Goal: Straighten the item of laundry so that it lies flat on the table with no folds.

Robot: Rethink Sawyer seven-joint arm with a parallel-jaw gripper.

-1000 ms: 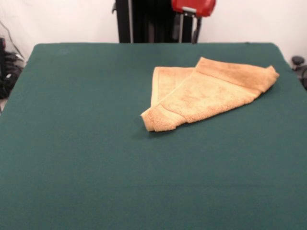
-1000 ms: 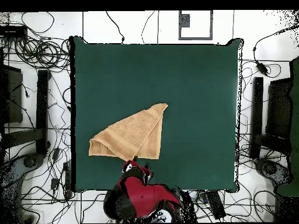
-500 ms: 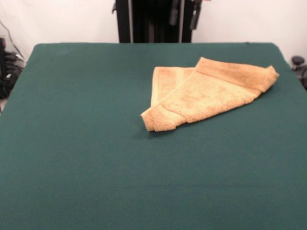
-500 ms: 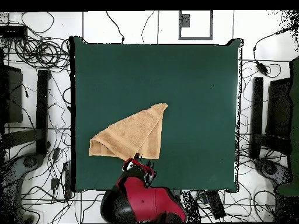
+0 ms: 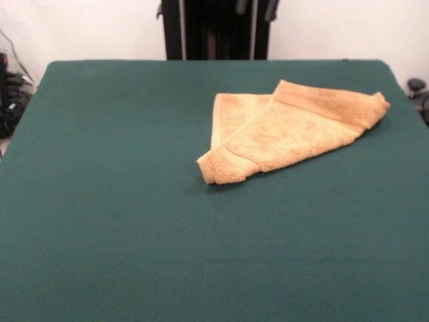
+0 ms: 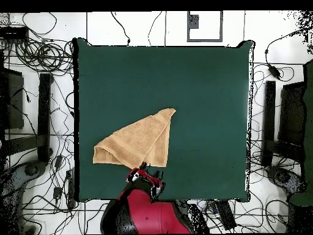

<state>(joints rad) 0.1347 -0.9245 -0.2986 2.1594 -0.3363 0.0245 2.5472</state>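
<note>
The towel lies folded in a triangle on the green counter, unmoved over the past second. The arm has drawn back; its gripper hovers beside the towel's edge, holding nothing, opening unclear, so flattening remains undone.

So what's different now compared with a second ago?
Only the arm moved: in the front view its red head has slipped out of sight past the top edge, and from overhead its red bulk has swung a little toward the picture's left. Nothing was grabbed or released. The towel lies folded exactly as before on the green table.
</note>
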